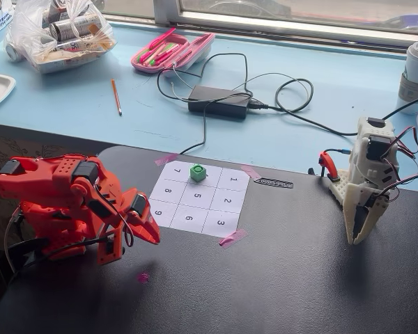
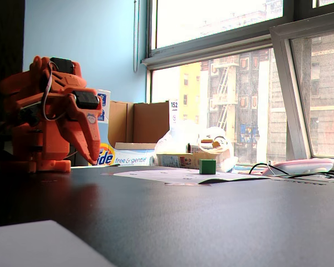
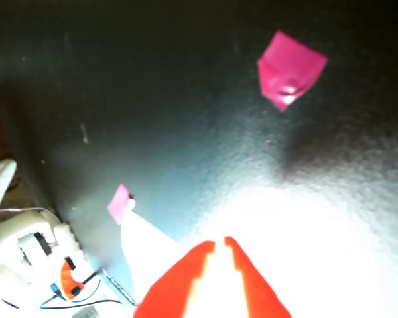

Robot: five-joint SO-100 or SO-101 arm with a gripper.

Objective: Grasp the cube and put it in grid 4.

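Observation:
The green cube (image 1: 198,172) sits on the numbered white sheet, in the top-row cell between 7 and 1. That cell is grid 4 (image 1: 213,178), and the cube covers its digit. In a fixed view from table level the cube (image 2: 207,166) stands on the paper beyond the arm. My orange gripper (image 1: 150,234) hangs low over the black table, left of the sheet and well apart from the cube. Its tip (image 2: 94,159) points down. In the wrist view the red fingers (image 3: 220,242) nearly meet, with nothing between them. The cube is out of the wrist view.
A white second arm (image 1: 366,202) stands at the table's right side. Pink tape scraps lie on the black top (image 1: 143,277) (image 3: 290,69) and at the sheet's corners (image 1: 233,238). A power brick with cables (image 1: 219,101), a pencil and a pink case lie on the blue ledge behind.

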